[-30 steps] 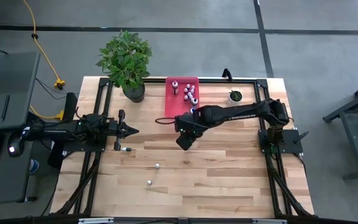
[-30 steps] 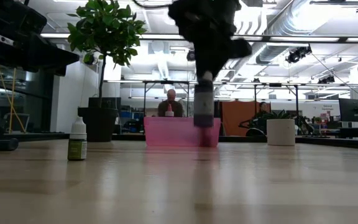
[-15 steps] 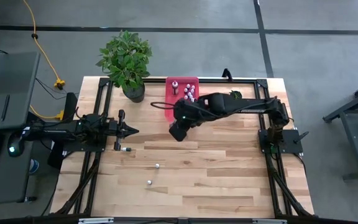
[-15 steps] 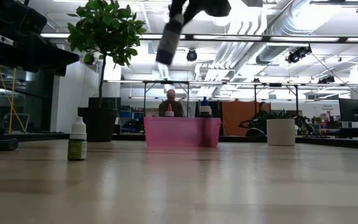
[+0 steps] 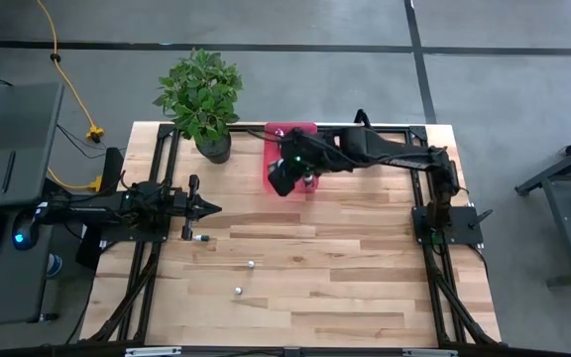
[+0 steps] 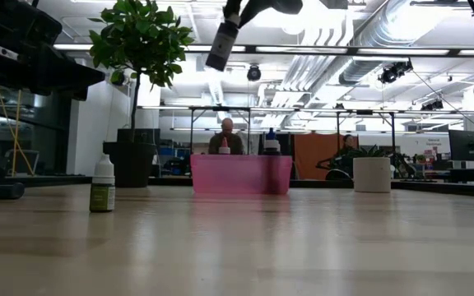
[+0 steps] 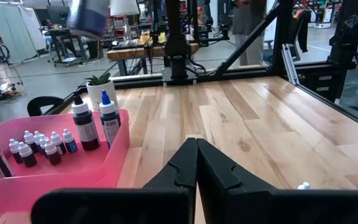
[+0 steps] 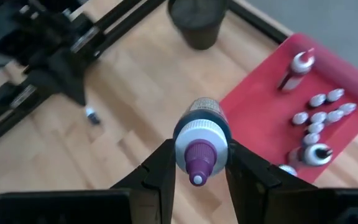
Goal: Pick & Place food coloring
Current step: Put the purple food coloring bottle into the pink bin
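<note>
Pink plastic forms the shallow tray (image 5: 272, 171) at the upper middle of the high view, near the far edge of the wooden table (image 5: 345, 268). The right gripper (image 5: 282, 178) hovers over the tray's left part, its fingers (image 8: 161, 167) clamped on a food coloring bottle (image 8: 201, 138) with a dark body, white collar and purple tip, seen head-on at the centre of the right wrist view. In the low view that held bottle hangs tilted near the top of the frame, well above the tray.

Inside the tray stand more food coloring bottles (image 7: 41, 147): a cluster of tiny white-capped ones, two taller ones with a black cap (image 7: 83, 122) and a blue cap (image 7: 109, 119), and another tall one (image 8: 296, 67) apart at the far end.

Three bottles remain on the bare wood in the lower left of the high view: one (image 5: 202, 238) just beside the left gripper (image 5: 214, 208), two others (image 5: 251, 264) (image 5: 237, 291) farther toward the near edge.

The left gripper rests at the left-middle of the high view, fingers pressed together and empty.

A potted plant (image 5: 201, 97) stands at the upper left of the table, and a small white pot (image 5: 376, 153) with greenery sits right of the tray.
</note>
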